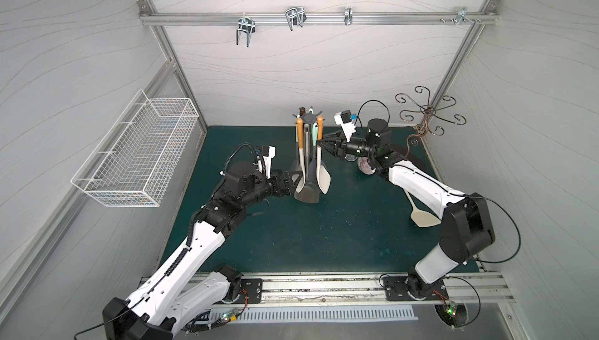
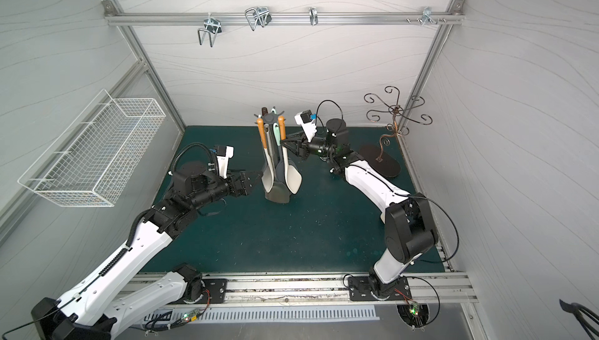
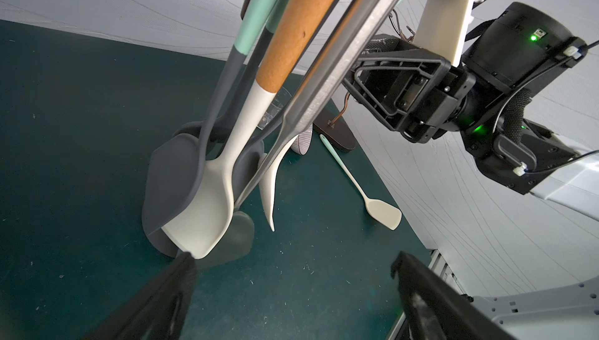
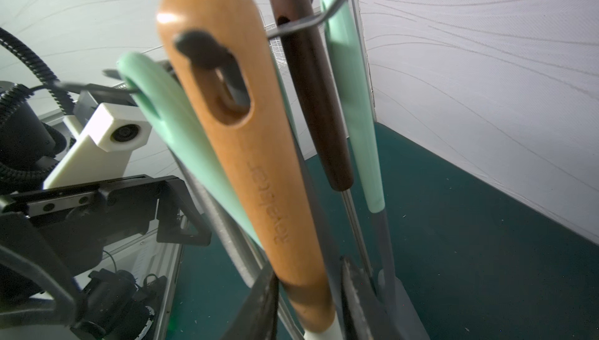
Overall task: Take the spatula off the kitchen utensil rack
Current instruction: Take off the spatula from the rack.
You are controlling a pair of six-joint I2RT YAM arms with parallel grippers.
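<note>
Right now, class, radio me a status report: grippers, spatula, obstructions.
Left gripper open, beside rack. Right gripper straddling spatula handle, grip unconfirmed. Spatula hooked on prong; neighbouring utensils crowd it.

bright, even light, soft shadows, bowed edges, blurry close-ups in wrist views.

White-shelled arms (image 1: 202, 246); black joints (image 1: 466, 225); black right gripper (image 1: 320, 143); ribbed black cable conduit (image 1: 234, 152); white camera mounts (image 1: 344, 126).

Right wrist view: spatula (image 4: 259, 166) handle blurred up close, head cut off at bottom edge. Right pincer (image 4: 308, 296) fingers cut off there too; contact with handle not tellable. Left wrist view: left pincer (image 3: 291, 270) fingers blurred. Top view: kitchen utensil rack (image 1: 308, 117) pole, base mostly hidden behind hanging utensils (image 1: 303, 163); cream turner (image 1: 424, 216) half under right arm (image 1: 418, 179).
</note>
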